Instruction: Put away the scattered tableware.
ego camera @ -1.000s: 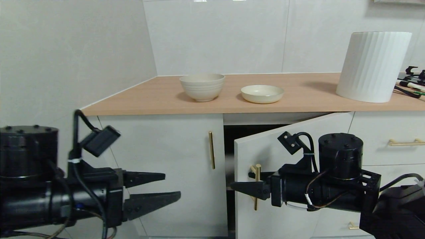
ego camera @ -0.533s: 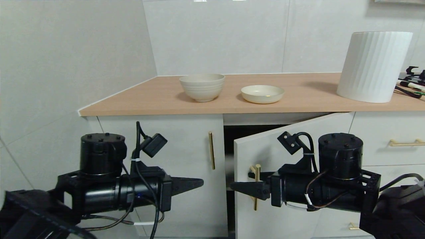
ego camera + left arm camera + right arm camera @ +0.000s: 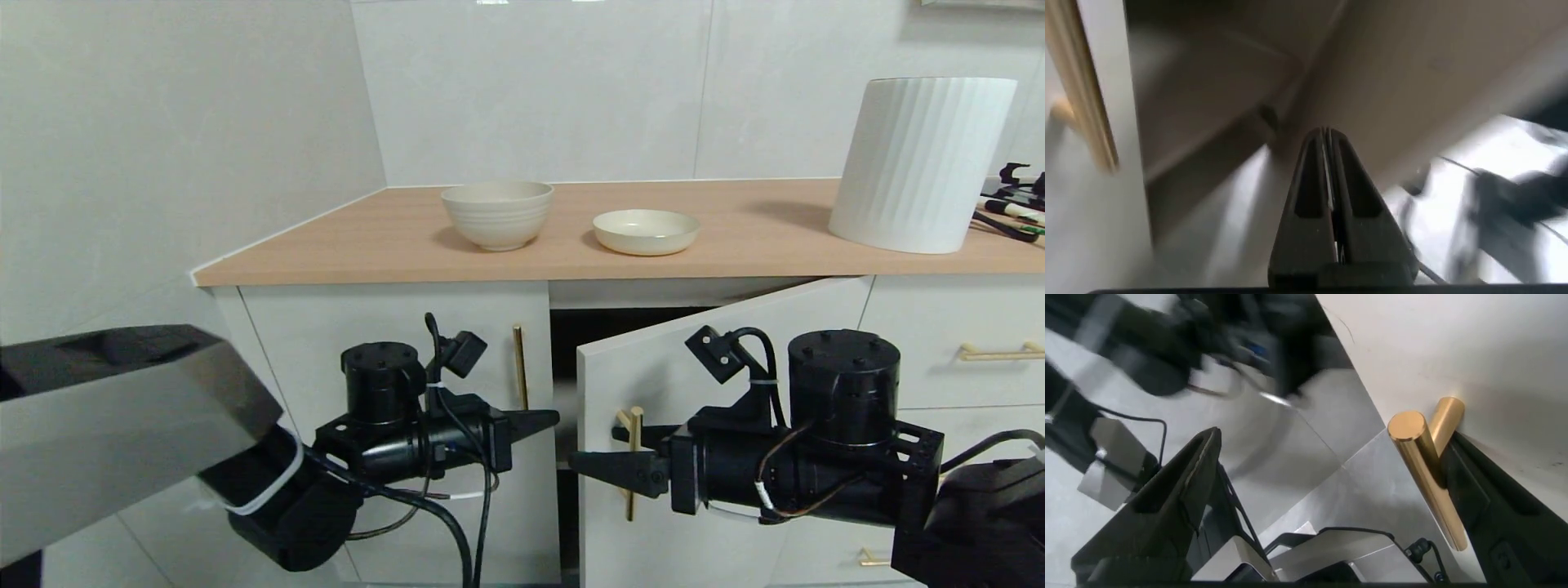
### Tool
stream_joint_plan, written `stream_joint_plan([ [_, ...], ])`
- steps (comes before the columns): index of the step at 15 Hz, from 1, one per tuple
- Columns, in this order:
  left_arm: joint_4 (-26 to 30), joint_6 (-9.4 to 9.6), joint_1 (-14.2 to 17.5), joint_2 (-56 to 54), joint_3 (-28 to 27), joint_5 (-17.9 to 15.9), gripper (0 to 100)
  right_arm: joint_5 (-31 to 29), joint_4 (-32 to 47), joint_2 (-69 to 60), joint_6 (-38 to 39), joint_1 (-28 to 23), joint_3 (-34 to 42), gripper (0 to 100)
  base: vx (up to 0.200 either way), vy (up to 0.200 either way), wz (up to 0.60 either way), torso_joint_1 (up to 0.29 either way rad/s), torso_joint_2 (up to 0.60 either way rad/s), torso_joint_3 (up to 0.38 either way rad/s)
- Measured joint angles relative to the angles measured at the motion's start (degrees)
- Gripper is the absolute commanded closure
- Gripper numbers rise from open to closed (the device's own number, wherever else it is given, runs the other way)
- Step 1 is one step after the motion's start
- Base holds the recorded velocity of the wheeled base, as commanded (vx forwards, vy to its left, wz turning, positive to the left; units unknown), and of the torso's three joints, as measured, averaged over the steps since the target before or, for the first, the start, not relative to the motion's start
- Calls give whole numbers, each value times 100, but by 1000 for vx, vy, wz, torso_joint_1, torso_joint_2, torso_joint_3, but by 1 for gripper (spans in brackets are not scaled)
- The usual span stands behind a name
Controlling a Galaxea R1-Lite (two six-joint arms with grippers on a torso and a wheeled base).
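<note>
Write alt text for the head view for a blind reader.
The right gripper, open, straddles the gold handle of a half-open white cabinet door; the left gripper, shut, points at the gap beside it. On the wooden counter above sit a bowl and a shallow dish.

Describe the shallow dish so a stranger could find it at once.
Find the wooden countertop above the white cabinets. On it, between the deep ribbed bowl and the tall white cylinder, sits the shallow dish. It is the lowest, flattest piece there.
</note>
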Motion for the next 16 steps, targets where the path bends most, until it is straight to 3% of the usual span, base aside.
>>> stream_joint_plan([
  [1,-334,-11,-141,266,-44,372,100,-2,2,-2,0,0,6,0,0,0,0,0,0,0],
  [3,-534,-17,-450,603,-140,621,100,-2,-16,-4,-2,0,45,0,0,0,0,0,0,0],
  [10,-997,-20,-839,900,-449,635,100,23,2,-221,-46,-107,395,0,0,0,0,0,0,0],
  [16,-1048,-27,-1015,887,-430,646,100,-22,30,-413,-323,-597,624,0,0,0,0,0,0,0],
])
